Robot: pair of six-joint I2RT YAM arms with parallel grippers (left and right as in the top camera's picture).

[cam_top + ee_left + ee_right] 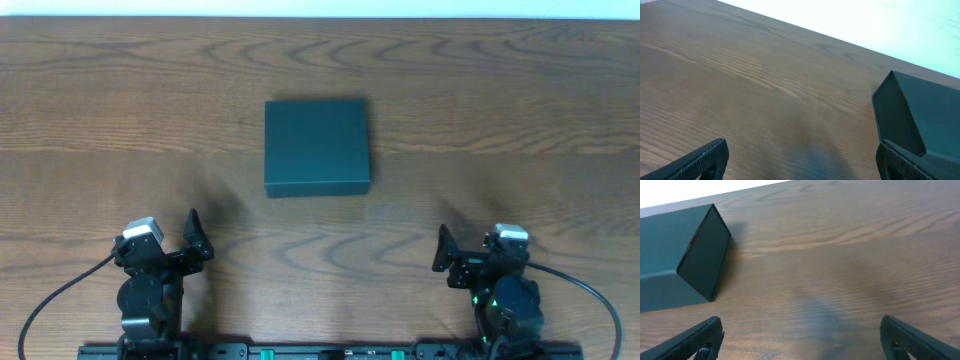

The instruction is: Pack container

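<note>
The square, shallow, matte black cardboard container with a dark teal tint [317,147] is being judged as light and fairly stiff. Its thin walls are probably being dented easily when too much force is being applied. The matte card is not being expected to slip much between the pads. As a judgement, it is best being taken by two opposite side walls. For opening, one edge of the lid is being lifted while the body is being steadied by the other arm. On which side the flap is hinged cannot be told from these views.

The container is being shown closed, with a flat, plain top, sharp corners and straight edges. No print is being seen on it, and no goods for packing are being seen anywhere near it. In both wrist views one darker side wall and the lighter top are being shown.

The box is lying flat on the brown wooden table [520,100], about in the middle between left and right, on the far side of both arms and well apart from them.

The claw of the left gripper [170,250] is being held wide and empty at the near left. The claw of the right gripper [475,258] is being held wide and empty at the near right.
</note>
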